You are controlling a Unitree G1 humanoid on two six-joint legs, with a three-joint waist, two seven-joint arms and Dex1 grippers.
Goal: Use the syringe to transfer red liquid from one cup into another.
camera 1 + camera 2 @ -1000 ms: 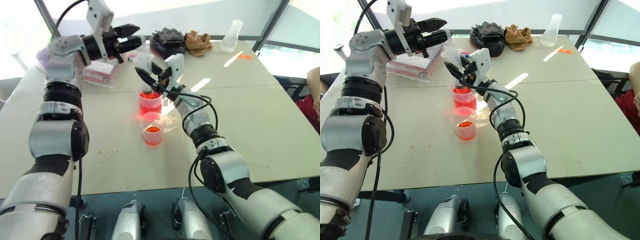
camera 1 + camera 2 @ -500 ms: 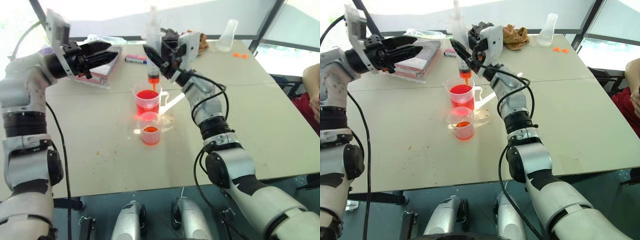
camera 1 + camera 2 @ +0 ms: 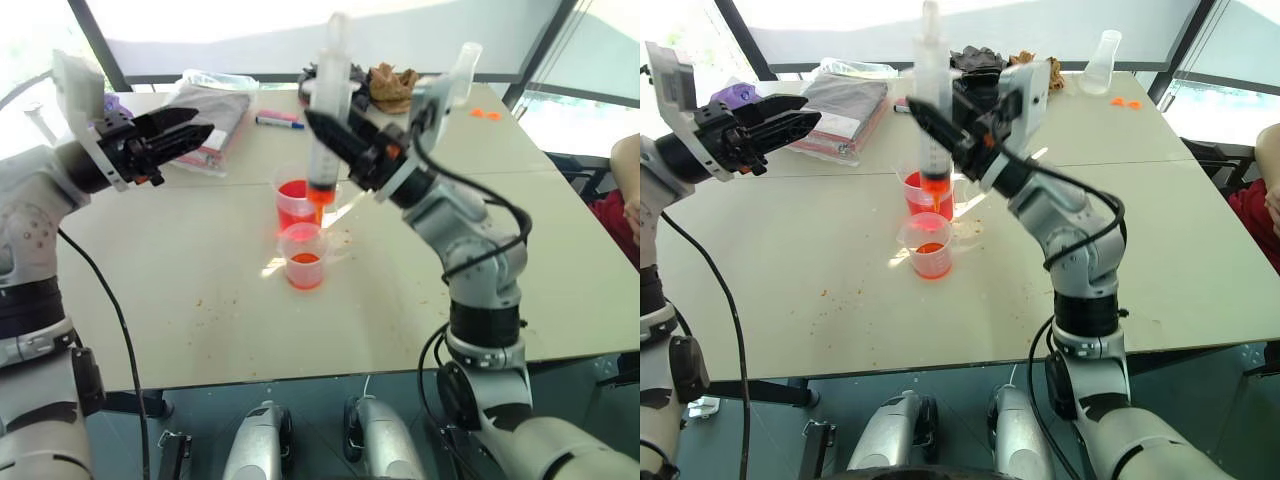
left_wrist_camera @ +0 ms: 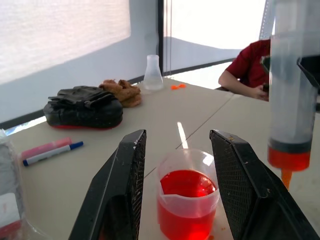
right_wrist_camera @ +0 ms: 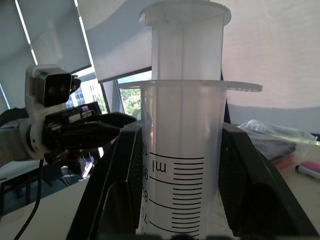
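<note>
My right gripper is shut on the syringe and holds it upright in the air, plunger drawn up. A little red liquid fills its lower end, and the orange tip hangs just above the cups. Below it stands the handled beaker, about half full of red liquid. The short cup sits in front of the beaker with some red liquid in its bottom. My left gripper hovers open and empty well to the left of the cups. The left wrist view looks past its fingers at the beaker.
At the back of the table lie a pink marker, a white marker with blue ends, a folded pink-and-grey packet, black gloves, a brown cloth and a clear flask. A person's arm shows at the right edge.
My right gripper has lifted the syringe out of the beaker and drawn it back toward me, higher above the cups. My left gripper has pulled away to the left and lower.
</note>
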